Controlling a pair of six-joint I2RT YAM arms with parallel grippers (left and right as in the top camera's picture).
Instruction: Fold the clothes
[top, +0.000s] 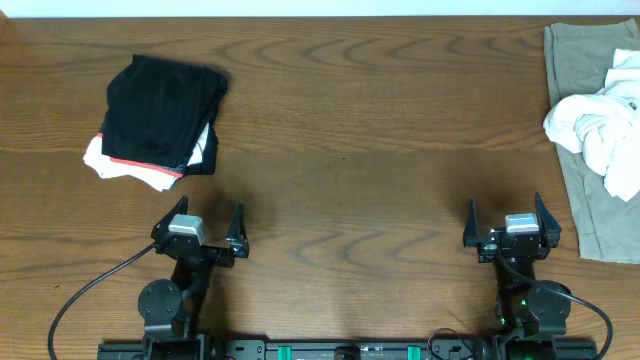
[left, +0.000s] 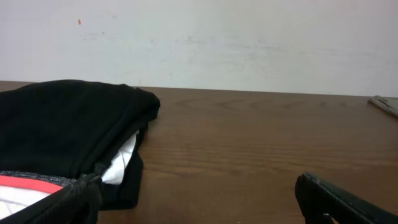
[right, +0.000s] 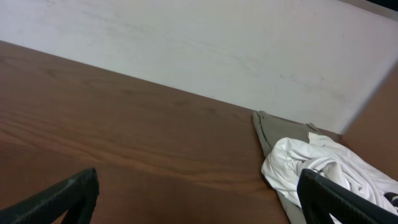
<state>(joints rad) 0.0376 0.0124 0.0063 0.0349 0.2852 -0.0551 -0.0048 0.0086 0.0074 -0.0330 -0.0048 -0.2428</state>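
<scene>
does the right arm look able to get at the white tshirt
Probably yes: the right hand is open and empty, with only bare table between it and the white T-shirt bunched on the olive cloth.

You've got the white T-shirt (top: 598, 128) bunched up in a crumpled heap at the far right, lying on the olive-grey cloth (top: 575, 55).

A crumpled white cotton T-shirt (top: 598, 128) lies on a flat olive-grey cloth (top: 575, 50) at the brown wooden table's (top: 340, 120) right edge. A folded black garment with a red edge (top: 160, 110) sits toward the table's far-left corner. The left gripper (top: 210, 204) and right gripper (top: 506, 201) gape, empty, at its near edge.
</scene>
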